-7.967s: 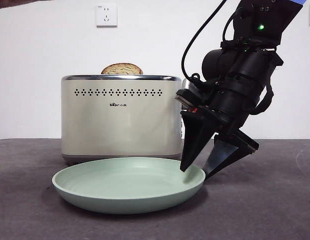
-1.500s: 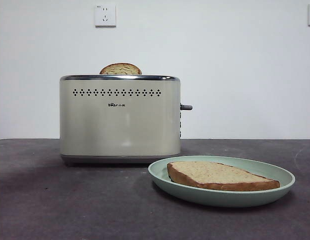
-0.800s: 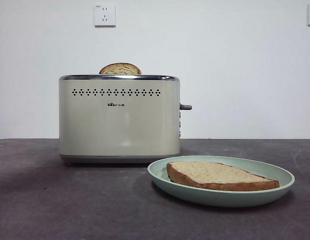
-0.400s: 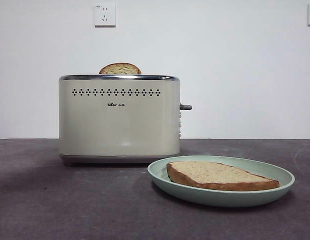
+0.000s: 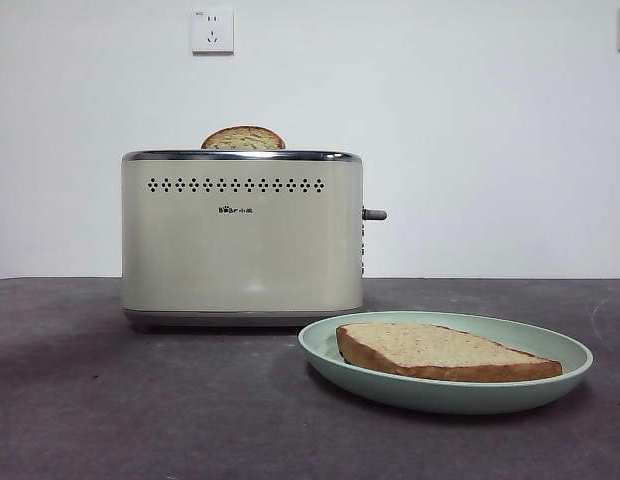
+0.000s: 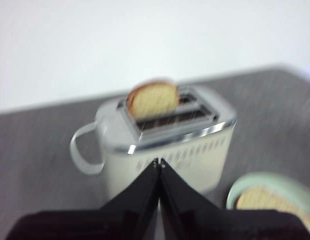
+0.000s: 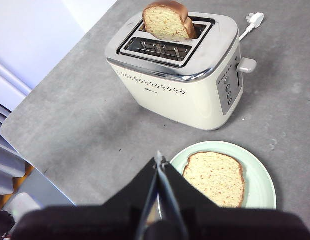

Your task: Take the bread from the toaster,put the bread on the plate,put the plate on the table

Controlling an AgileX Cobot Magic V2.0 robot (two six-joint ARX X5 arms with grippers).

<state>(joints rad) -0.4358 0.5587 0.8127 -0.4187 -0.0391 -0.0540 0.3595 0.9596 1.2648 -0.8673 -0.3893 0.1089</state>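
The bread (image 5: 435,350) lies flat in the mint-green plate (image 5: 550,340), which rests on the dark table (image 5: 140,410) in front of the toaster's right end. The bread also shows in the right wrist view (image 7: 215,177) on the plate (image 7: 260,190). The cream toaster (image 5: 242,235) stands behind, with a second, darker slice (image 5: 243,138) standing in its far slot. Both arms are out of the front view. My left gripper (image 6: 159,162) is shut and empty, in front of the toaster (image 6: 165,145), higher than its top. My right gripper (image 7: 159,159) is shut and empty, high up, short of the plate on the near side.
A white wall socket (image 5: 212,30) is on the back wall. The toaster's white cord and plug (image 7: 252,21) lie behind it on the table. The table's edge (image 7: 25,145) runs beyond the toaster's left end in the right wrist view.
Since 7.3 s ago the arm has left the front view, the plate has shifted right and the bread lies in it. In the last second nothing has moved beyond a slight picture shift.
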